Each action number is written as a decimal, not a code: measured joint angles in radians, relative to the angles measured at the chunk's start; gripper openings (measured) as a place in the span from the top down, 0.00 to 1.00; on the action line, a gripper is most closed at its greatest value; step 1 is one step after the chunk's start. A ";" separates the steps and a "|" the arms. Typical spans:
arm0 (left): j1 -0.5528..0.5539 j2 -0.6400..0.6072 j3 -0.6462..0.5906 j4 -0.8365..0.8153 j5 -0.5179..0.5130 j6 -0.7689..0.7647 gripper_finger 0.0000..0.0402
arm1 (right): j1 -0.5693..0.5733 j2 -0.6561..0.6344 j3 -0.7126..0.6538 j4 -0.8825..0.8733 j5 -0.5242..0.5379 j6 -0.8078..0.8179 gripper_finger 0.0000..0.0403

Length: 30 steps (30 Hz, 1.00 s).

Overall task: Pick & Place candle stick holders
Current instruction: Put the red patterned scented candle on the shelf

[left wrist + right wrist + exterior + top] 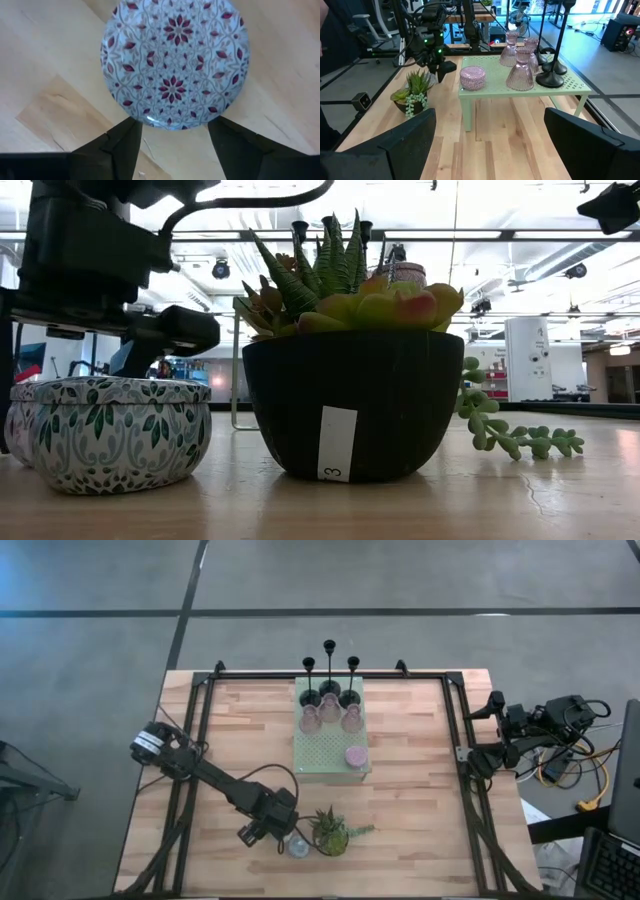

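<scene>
One patterned round cup [172, 62] sits near the tabletop's front edge, just beside the potted succulent [333, 832], and we judge it to be the coming pick. We see the left gripper [173, 145] poised above it, fingers spread and holding nothing, with the cup lying just ahead of the jaws and roughly centred on the gap between them. Round as it is, the cup offers no long axis to line up on. In the low view a second patterned cup [14, 428] peeks out just behind the first. The left arm is plainly nearer; the right gripper [487, 145] waits just inside the tabletop's right edge, open and empty. On the pale green stand [322, 752] toward the back edge we count three black stemmed sticks [329, 668], three pink glass holders [330, 712] and one pink cup [355, 756]. A white sticker [335, 444] on the plant pot carries a sideways number 3.
</scene>
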 joint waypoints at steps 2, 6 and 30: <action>0.000 0.000 0.003 -0.016 0.001 -0.007 0.40 | 0.000 0.000 0.000 0.000 0.000 0.000 0.09; 0.000 0.000 0.012 -0.045 0.001 -0.007 0.31 | 0.000 0.000 0.000 0.000 0.000 0.000 0.09; -0.019 0.000 0.102 0.007 -0.016 0.231 0.07 | 0.000 0.000 0.000 0.000 0.000 0.000 0.09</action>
